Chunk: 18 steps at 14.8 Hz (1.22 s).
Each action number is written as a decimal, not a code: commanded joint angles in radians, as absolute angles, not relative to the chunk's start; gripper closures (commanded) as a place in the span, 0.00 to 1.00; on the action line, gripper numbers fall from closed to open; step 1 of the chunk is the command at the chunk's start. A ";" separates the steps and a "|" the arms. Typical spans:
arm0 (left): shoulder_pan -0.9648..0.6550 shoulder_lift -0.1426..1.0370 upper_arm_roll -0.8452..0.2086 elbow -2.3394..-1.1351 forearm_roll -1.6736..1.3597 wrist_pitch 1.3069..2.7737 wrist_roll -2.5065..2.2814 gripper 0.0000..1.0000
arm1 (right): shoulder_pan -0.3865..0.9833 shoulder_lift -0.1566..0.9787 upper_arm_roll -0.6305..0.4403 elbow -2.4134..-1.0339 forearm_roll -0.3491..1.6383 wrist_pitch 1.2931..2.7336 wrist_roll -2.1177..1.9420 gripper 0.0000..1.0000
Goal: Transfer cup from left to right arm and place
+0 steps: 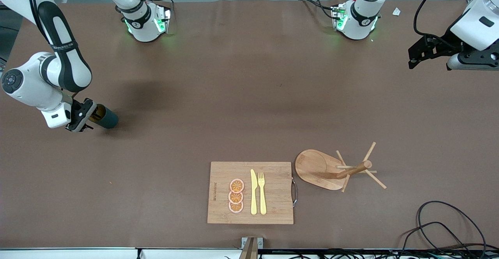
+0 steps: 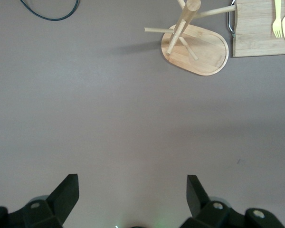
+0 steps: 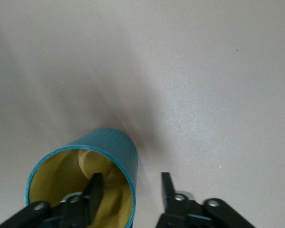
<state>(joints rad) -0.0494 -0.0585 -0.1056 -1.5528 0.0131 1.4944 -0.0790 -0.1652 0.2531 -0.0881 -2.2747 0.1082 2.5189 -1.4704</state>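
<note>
At the frame's left edge, the right pincer (image 1: 86, 115) is seen parted astride one cup's (image 1: 105, 116) wall; the left pincer (image 1: 419, 54), raised at upper right, is spread empty.

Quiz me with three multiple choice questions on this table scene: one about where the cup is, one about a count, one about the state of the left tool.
1. Where is the cup?
A. On the cutting board
B. Toward the right arm's end of the table, at the right tool
C. Hung on the wooden mug tree

2. How many orange slices lie on the cutting board?
A. Two
B. Three
C. Five

3. What state is the left tool in?
A. Open, holding nothing
B. Shut on the cup
C. Shut on the fork

Answers:
1. B: the cup sits at the right tool, far from the cutting board.
2. B: three orange slices lie in a row.
3. A: the left tool shows its fingers wide apart over bare table.
</note>
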 commanded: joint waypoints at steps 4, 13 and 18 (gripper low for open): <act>-0.041 -0.060 -0.103 -1.546 0.014 1.493 -0.055 0.00 | -0.192 0.219 -0.080 -2.211 0.091 2.375 -1.534 0.00; -0.041 -0.061 -0.103 -1.546 0.012 1.485 -0.057 0.00 | -0.202 0.206 -0.081 -1.783 0.091 1.917 -1.206 0.00; -0.041 -0.060 -0.103 -1.546 0.000 1.474 -0.057 0.00 | -0.212 0.164 -0.080 -1.704 0.101 1.758 -0.942 0.00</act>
